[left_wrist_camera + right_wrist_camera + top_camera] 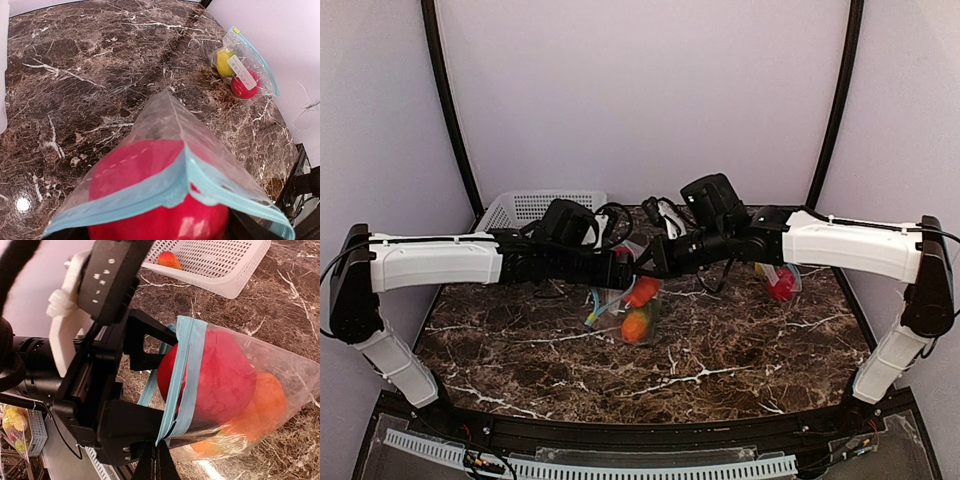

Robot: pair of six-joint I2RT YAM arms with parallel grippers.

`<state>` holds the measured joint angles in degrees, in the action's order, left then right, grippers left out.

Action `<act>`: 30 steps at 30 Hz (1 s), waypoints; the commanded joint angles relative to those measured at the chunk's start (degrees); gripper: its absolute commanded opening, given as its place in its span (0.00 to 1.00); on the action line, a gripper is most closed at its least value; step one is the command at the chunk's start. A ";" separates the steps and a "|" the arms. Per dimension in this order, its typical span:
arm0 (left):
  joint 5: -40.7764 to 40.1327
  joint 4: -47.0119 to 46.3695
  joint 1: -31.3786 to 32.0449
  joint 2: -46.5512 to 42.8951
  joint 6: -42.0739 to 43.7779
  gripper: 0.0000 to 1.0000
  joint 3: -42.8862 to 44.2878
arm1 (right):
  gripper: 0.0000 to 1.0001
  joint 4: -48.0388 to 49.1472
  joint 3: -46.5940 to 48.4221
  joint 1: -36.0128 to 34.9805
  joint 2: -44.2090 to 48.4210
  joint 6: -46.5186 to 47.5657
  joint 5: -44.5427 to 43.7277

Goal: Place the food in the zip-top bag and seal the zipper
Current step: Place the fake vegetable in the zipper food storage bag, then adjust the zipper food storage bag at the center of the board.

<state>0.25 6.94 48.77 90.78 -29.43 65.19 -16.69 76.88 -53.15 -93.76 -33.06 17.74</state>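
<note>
The marble table filled the lower half of the top view, with the white basket at its upper left. Over the middle of the frame hung the zip-top bag, mouth uppermost and body falling toward the table. A second bag, holding red and yellow pieces, lay well apart at the right.

In the right wrist view the bag's long axis ran from the centre toward the lower right. Its blue zipper strip crossed that axis from top to bottom. The red fruit sat in the mouth, most of it past the strip, with an orange fruit deeper in at the right.

The left gripper faced straight into the mouth from frame left, its fingers spread wide above and below the red fruit's near end. Whether they pressed on it or stood just clear could not be told. The right gripper, at the bottom edge, was clamped tight on the lower end of the bag's rim.

So the food lay straight ahead of the left fingers, along the bag's length. Any withdrawal would probably need to run back along that line, toward frame left, so as not to drag the fruit out. For sealing, the right gripper was the nearer to the zipper's end. A further fruit lay in the basket at top centre.
</note>
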 commanded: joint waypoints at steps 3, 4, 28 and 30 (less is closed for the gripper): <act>6.27 0.85 0.15 -6.32 2.01 0.88 -1.05 | 0.00 1.34 -1.18 0.17 -0.28 -2.17 -4.21; 8.28 0.82 0.16 -6.94 2.23 0.89 -1.26 | 0.00 1.30 -1.32 0.27 -0.29 -2.35 -4.54; 11.44 -6.14 -5.65 -21.68 -11.61 0.96 -22.38 | 0.00 1.47 -1.04 0.85 0.11 -1.88 -3.41; 12.05 -8.83 -5.68 -20.64 -12.88 0.92 -23.71 | 0.00 1.48 -1.08 0.89 0.06 -1.83 -3.29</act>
<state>8.67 5.41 43.29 69.01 -38.00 44.18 -16.75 76.03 -52.49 -93.76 -35.03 14.11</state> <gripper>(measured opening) 0.952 0.005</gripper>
